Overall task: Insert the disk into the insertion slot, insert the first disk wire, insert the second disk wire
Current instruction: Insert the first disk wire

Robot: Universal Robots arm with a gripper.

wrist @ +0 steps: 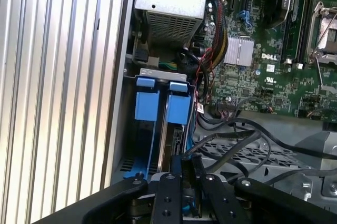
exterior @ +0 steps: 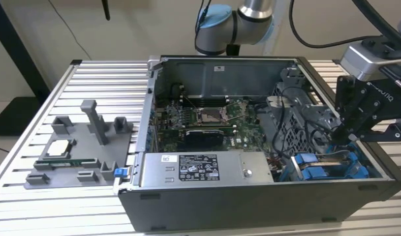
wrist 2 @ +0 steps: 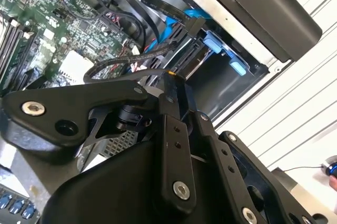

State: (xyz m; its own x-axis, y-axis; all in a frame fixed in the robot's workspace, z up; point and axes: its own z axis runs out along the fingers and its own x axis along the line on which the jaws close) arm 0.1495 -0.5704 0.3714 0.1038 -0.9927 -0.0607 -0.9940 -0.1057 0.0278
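In the exterior view the gripper (exterior: 348, 137) reaches down into the open computer case (exterior: 253, 206), and the disk (exterior: 318, 172), in its blue carrier, lies just below the jaws. In the second wrist view the jaws stand nearly together and seem to pinch the end of a black disk wire (wrist 2: 121, 61), though the grip itself is hard to make out. In the first wrist view the disk sits seated in the insertion slot (wrist: 155, 72) straight ahead of the jaws.

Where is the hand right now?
In the exterior view, the hand is at the view's right, inside the open computer case, just above the blue-tabbed insertion slot.
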